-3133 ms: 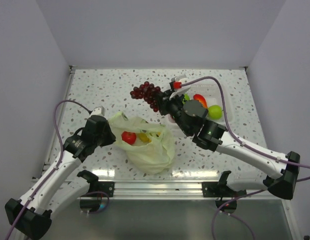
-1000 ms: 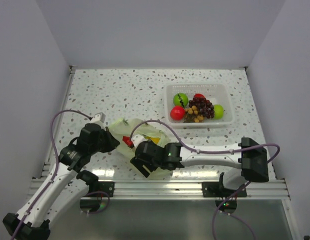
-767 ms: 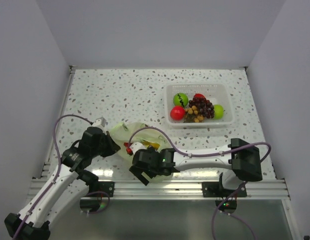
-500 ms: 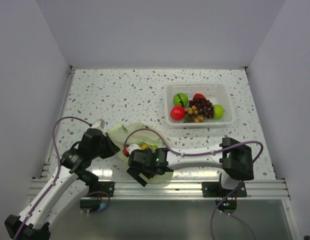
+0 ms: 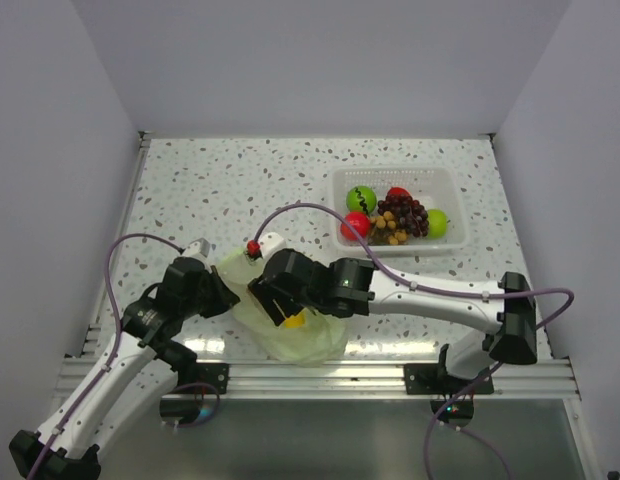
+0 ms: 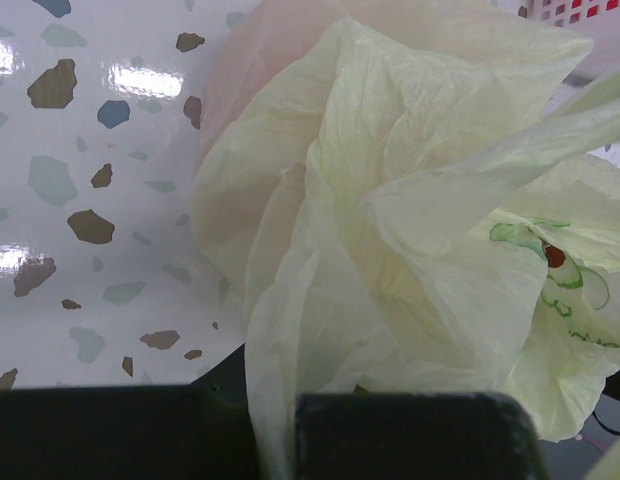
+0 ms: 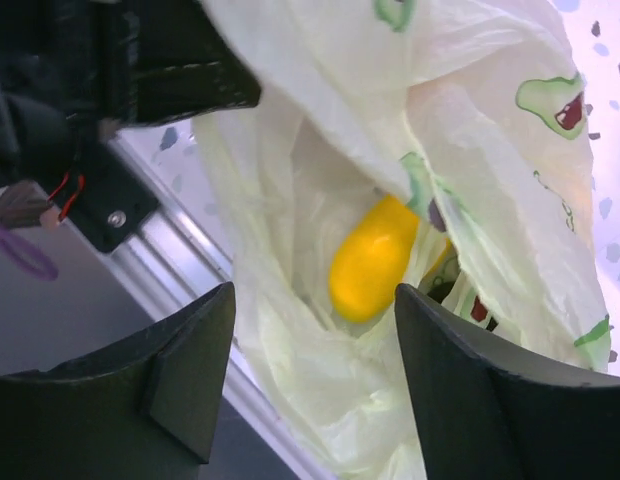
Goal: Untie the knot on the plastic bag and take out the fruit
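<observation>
1. The left arm reaches forward and to the right from its base, with the wrist turned toward the middle.
2. The left gripper has its jaws pressed together, pinching a fold of the bag.
3. The right arm stretches low and leftward across the front.
4. The right gripper tilts down, its fingers spread wide and gripping nothing.

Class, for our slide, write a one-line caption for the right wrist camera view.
Right gripper, jaws open, faces a yellow fruit lying inside the open pale green bag.
</observation>
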